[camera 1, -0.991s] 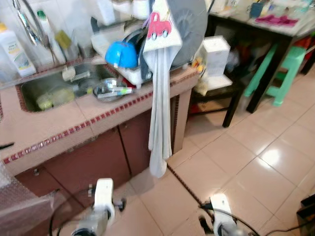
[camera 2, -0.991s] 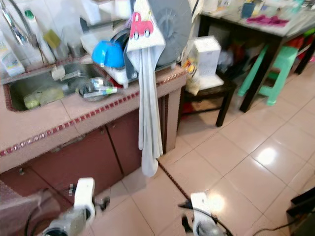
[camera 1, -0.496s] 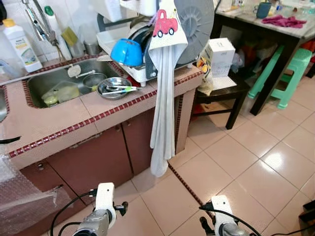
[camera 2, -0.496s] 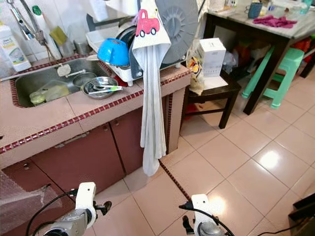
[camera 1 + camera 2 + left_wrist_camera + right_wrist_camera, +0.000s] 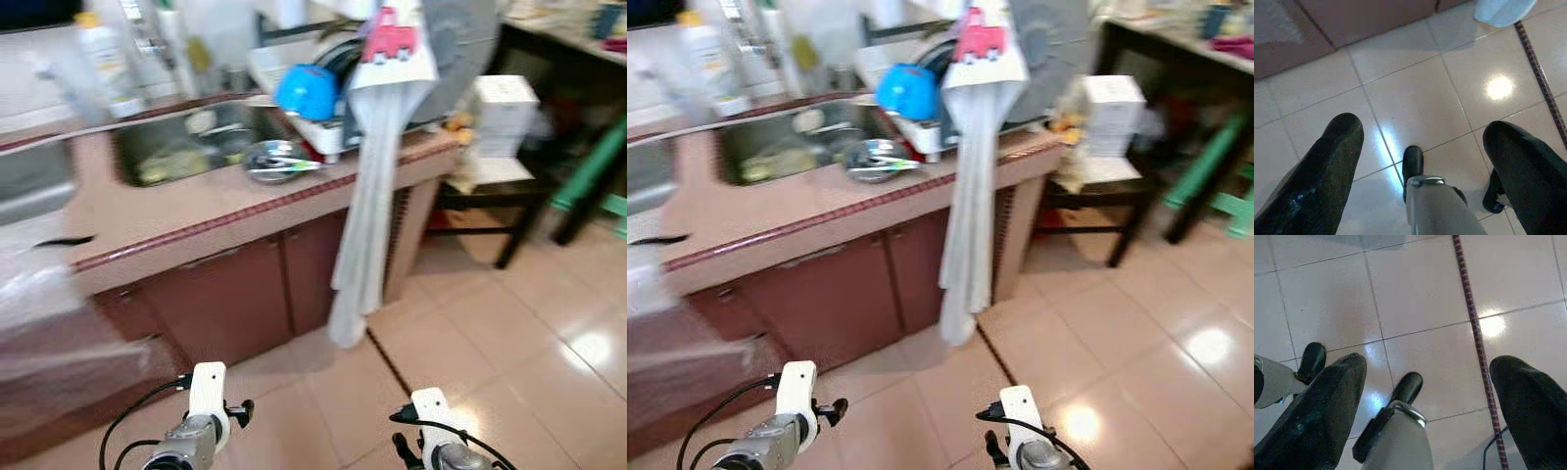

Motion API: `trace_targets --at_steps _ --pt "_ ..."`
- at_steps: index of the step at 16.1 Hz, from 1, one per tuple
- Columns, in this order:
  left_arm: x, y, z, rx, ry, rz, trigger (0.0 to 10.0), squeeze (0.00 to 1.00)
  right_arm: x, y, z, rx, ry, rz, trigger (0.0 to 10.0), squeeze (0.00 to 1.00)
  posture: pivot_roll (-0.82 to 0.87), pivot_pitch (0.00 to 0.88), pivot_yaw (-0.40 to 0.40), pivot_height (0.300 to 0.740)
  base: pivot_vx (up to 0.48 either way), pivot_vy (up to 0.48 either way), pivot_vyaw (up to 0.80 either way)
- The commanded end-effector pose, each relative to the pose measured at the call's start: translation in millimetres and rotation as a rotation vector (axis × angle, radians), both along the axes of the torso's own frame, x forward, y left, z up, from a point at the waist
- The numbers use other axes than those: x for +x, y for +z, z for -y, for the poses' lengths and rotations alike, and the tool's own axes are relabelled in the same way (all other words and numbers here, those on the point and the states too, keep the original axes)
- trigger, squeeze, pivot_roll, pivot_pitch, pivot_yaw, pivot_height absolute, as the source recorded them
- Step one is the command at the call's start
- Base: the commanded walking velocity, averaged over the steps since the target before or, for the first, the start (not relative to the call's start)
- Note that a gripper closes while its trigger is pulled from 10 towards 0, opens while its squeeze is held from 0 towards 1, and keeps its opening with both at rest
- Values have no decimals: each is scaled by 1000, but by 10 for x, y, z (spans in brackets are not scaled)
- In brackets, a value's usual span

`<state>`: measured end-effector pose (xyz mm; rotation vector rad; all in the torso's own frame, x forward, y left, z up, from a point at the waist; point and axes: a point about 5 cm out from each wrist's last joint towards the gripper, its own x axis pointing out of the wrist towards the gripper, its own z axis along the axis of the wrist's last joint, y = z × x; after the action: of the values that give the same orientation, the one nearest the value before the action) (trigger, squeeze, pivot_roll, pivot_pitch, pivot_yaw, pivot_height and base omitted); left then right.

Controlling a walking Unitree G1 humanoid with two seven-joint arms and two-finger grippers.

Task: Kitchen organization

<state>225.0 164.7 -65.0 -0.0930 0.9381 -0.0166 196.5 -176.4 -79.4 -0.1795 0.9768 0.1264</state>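
Observation:
A tiled counter (image 5: 186, 217) holds a steel sink (image 5: 167, 157) with dishes inside. Beside the sink sits a metal bowl (image 5: 277, 160) with utensils in it. A dish rack (image 5: 328, 132) at the counter's right end carries a blue bowl (image 5: 306, 91) and a large grey lid. A long pale towel (image 5: 377, 196) with a red car print hangs down the cabinet front. Both arms hang low before the cabinets. My left gripper (image 5: 1422, 132) is open over floor tiles. My right gripper (image 5: 1427, 364) is open too, above a dark red tile strip (image 5: 1476, 342).
A detergent bottle (image 5: 103, 61) stands behind the sink. Bubble wrap (image 5: 49, 323) lies at the lower left. Right of the counter, a white box (image 5: 505, 108) rests on a low black table (image 5: 485, 186), with a green stool (image 5: 598, 166) beyond. My feet (image 5: 1408, 387) stand on glossy floor tiles.
The camera has swung left and the picture is blurred, so the counter and towel sit further right. Both arms hang as before, grippers still open.

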Motion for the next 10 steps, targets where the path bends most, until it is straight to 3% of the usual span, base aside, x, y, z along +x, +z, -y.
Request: trace_targets --at_steps 1,10 --pt "-18 -9 -27 11 -10 -11 10000 0 -15 -8 -17 2 14 -1 10000 0 103 0 51 740 0 0 800" --pt "7 6 -22 24 -27 -2 10000 0 -25 -12 -13 -15 39 -2 10000 0 98 0 52 740 0 0 781"
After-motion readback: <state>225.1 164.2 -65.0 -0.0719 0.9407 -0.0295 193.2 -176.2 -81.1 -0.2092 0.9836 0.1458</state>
